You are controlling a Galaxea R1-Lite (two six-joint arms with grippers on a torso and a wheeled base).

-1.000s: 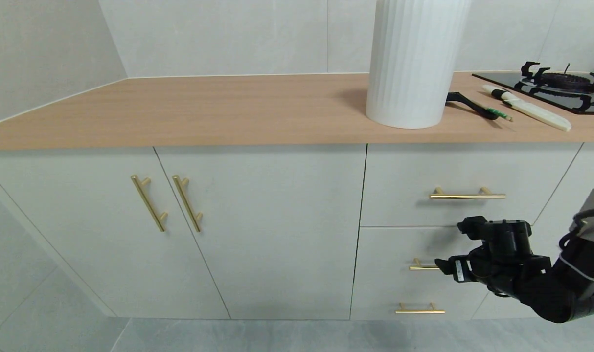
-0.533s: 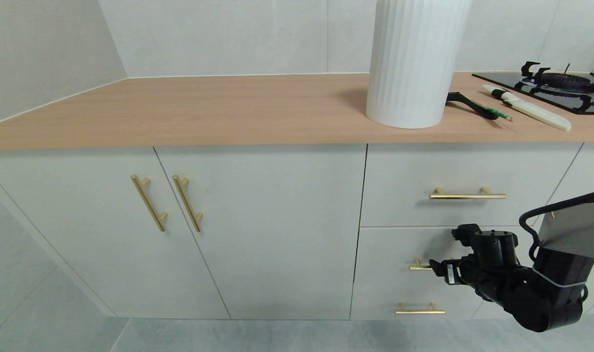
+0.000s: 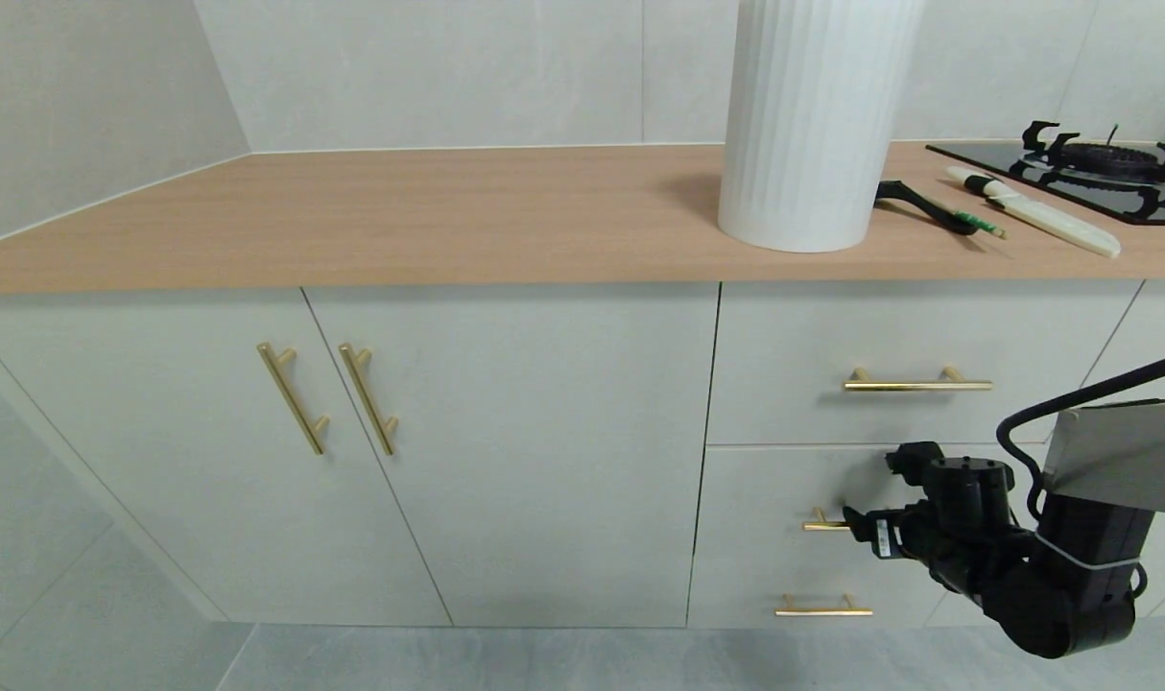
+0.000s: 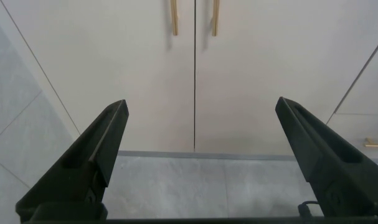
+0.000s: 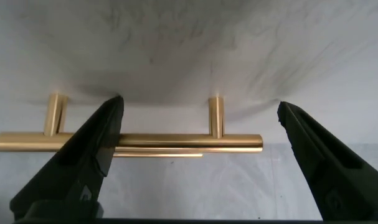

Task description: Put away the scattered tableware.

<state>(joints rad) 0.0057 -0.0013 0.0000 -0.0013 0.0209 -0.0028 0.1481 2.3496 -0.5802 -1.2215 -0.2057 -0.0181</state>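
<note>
**Head view:** taken from high on the robot, facing forward and down over the countertop and the cabinet front below it.

**Left wrist view:** looked out past the wide-apart fingers of the left gripper at the paired door handles, from low and some way back — a strip of floor included.

**Right wrist view:** sat very close to the middle drawer handle, framed by the parted fingers of the right gripper.

Both sets of handles also appeared in the head view.

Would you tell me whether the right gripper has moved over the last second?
Yes. The right gripper has edged left, closer to the middle drawer handle, which kept its place in the head view.
</note>
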